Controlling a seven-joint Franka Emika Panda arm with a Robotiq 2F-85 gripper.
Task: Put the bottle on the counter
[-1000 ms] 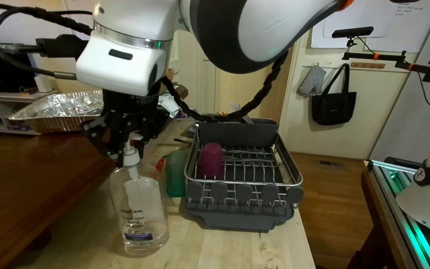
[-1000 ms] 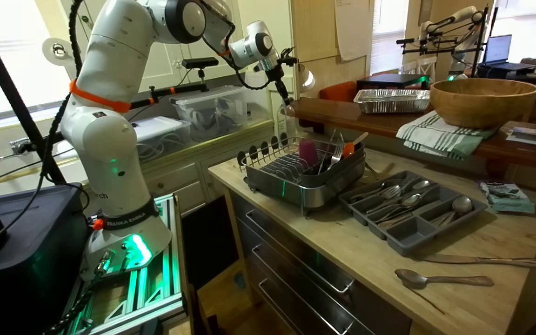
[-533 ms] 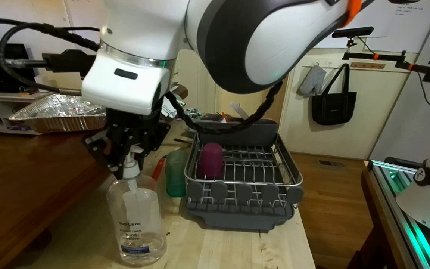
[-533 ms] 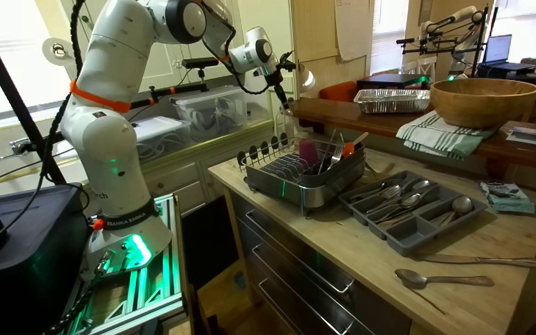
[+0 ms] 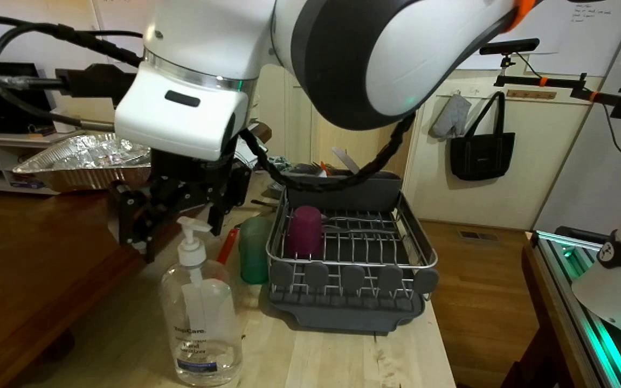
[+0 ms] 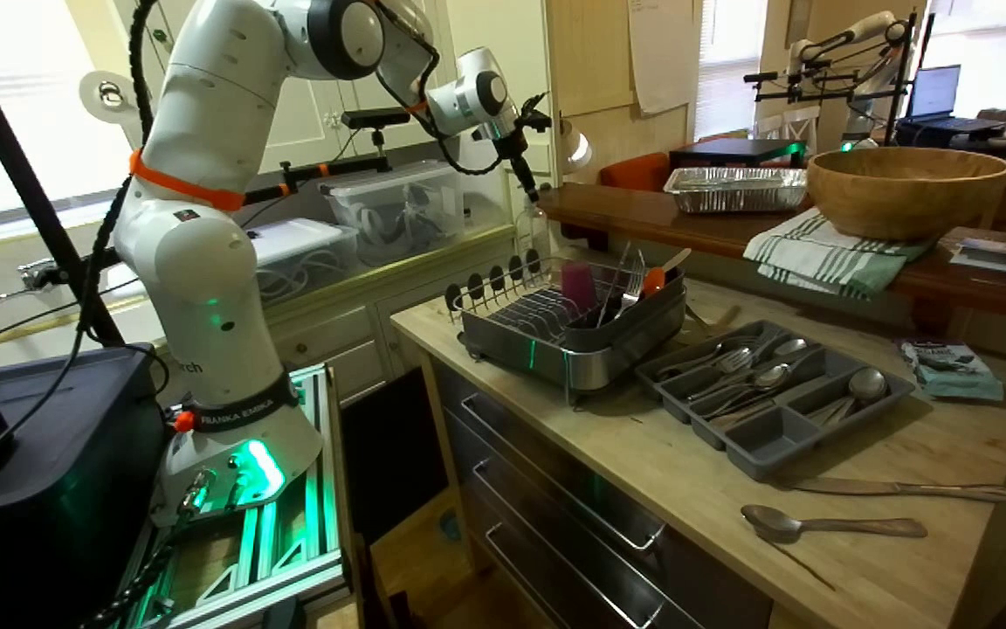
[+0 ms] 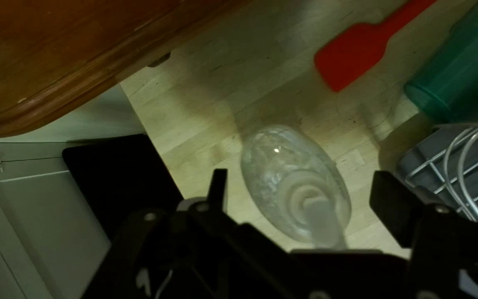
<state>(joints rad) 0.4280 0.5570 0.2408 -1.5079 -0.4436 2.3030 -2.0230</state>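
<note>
The clear pump bottle, with its pale pump top and blue-and-white label, stands upright on the pale-wood counter. In an exterior view it is beside the dish rack, near the darker wooden top. My gripper is open just above it, with the fingers on either side of the pump head. Seen from above in the wrist view, the bottle lies between the wide-spread fingers of the gripper, with gaps to both. The bottle shows only faintly behind the dish rack in an exterior view.
A grey dish rack holds a purple cup. A green cup and a red spatula lie close behind the bottle. The raised brown wooden top flanks the counter. A cutlery tray sits further along.
The gripper came down with the bottle, then its jaws opened and let go of the pump top. The gripper has since risen slightly, and the bottle stays upright on the counter.
</note>
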